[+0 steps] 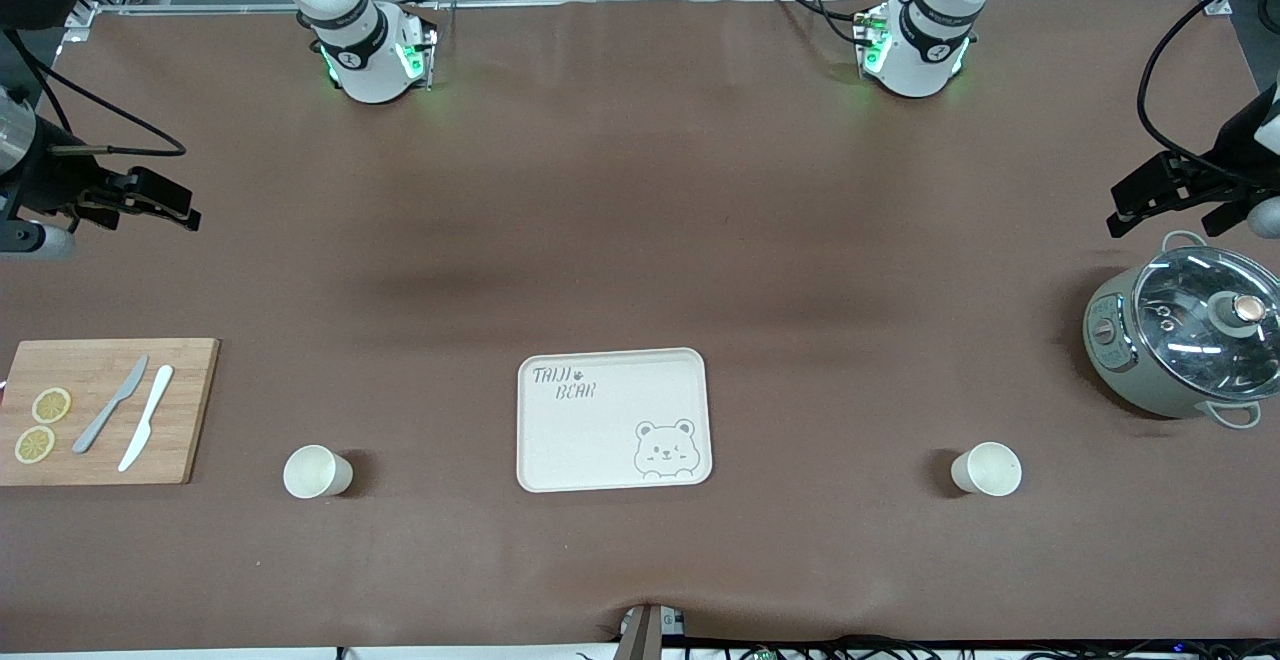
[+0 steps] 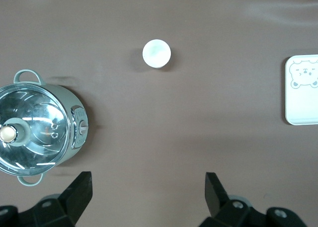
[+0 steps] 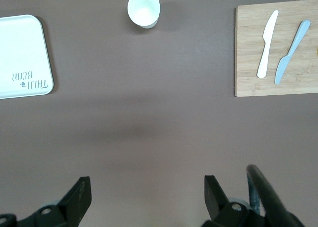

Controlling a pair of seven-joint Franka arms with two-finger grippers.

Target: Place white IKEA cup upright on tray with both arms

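Two white cups stand upright beside my empty tray (image 1: 612,418): one (image 1: 317,471) toward the right arm's end, one (image 1: 986,468) toward the left's; right gripper (image 1: 150,202) and left gripper (image 1: 1165,195) gape empty (over bare bench), and a clumsy approach could topple either cup

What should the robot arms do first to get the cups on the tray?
Probably lower each open gripper to its nearest cup: left gripper toward the cup by the pot, right gripper toward the cup by the cutting board. Both stand upright off the tray.
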